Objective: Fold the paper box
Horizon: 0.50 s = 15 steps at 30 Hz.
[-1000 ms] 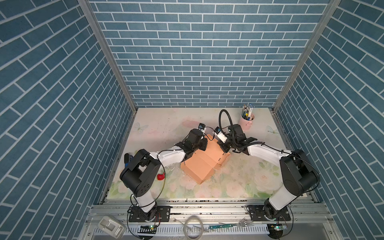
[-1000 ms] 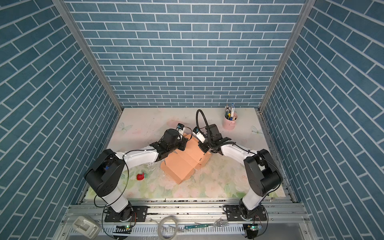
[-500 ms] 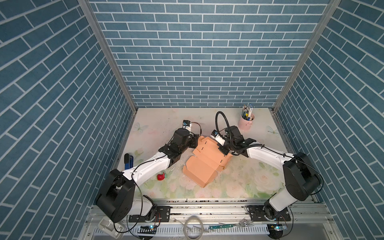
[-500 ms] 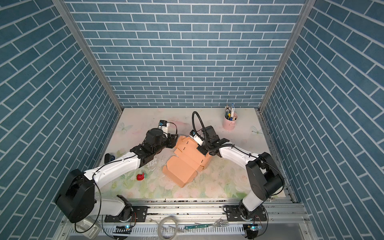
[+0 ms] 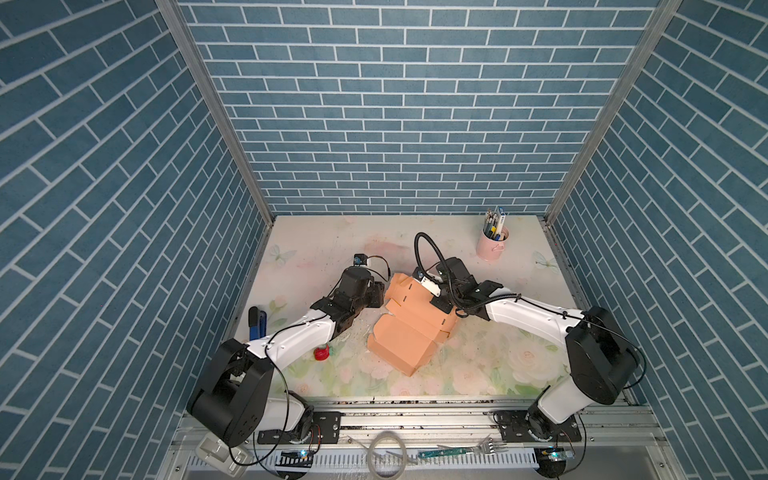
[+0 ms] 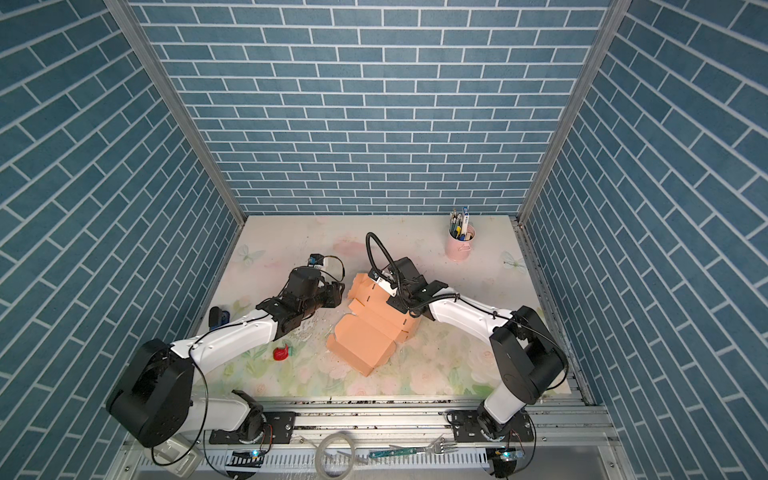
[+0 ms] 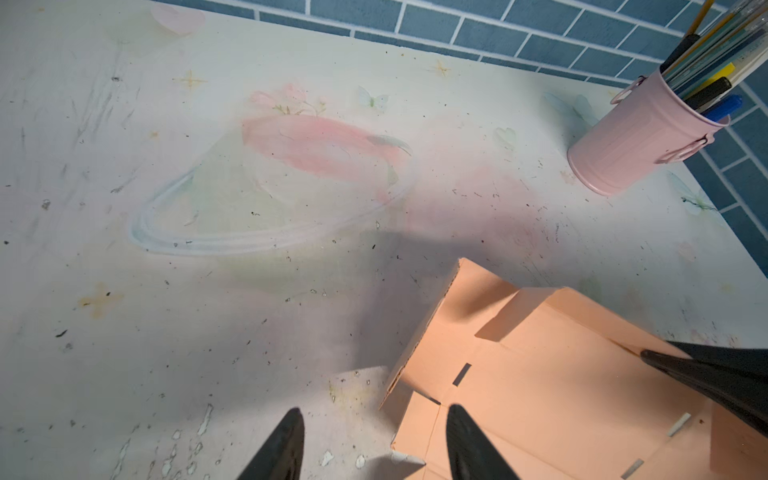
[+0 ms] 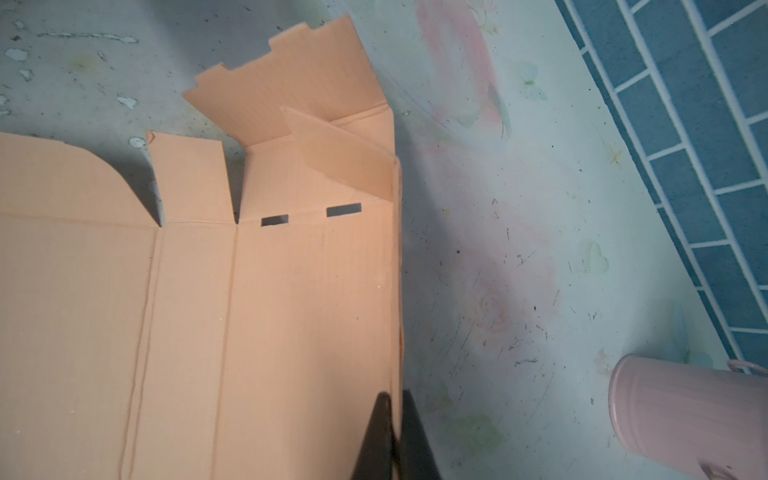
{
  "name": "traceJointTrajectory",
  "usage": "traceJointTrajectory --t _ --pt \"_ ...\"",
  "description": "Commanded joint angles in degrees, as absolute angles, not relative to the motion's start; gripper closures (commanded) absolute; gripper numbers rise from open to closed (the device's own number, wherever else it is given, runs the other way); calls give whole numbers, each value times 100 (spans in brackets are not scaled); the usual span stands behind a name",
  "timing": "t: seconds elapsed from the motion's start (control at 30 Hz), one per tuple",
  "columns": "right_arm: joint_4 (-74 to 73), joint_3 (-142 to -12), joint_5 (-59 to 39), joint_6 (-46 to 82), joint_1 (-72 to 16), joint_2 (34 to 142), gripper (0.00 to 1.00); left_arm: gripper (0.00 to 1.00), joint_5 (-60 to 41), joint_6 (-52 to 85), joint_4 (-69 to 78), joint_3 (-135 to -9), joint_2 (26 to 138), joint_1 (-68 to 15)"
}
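Two grippers meet at the paper box [image 5: 409,328], which lies partly folded, flaps still spread, on the floral table [image 5: 316,241], well apart from the pink cup of pens [image 5: 492,245] and nearer the arm bases than that cup. On the box edge facing the cup, the right gripper [image 8: 397,399] is pinched tight on a raised cardboard wall. On the side of the box away from the cup, the left gripper [image 7: 374,411] stands partly spread and holds nothing. One fingertip hangs over a corner of the sheet, its mate over bare table; whether either touches cannot be told.
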<state>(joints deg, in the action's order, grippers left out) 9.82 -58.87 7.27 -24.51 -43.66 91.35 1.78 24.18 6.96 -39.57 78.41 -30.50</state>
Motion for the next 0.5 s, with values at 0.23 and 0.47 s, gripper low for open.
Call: traceJointTrajectory --t 0.23,0.47 --pt "931 -5945 1006 -2636 -4519 8962 94 46 -660 2058 2471 -3347 8334 -3028" --pt "966 -5962 1054 -2675 -4553 8997 94 49 -835 1890 2928 -3401 8842 -3033"
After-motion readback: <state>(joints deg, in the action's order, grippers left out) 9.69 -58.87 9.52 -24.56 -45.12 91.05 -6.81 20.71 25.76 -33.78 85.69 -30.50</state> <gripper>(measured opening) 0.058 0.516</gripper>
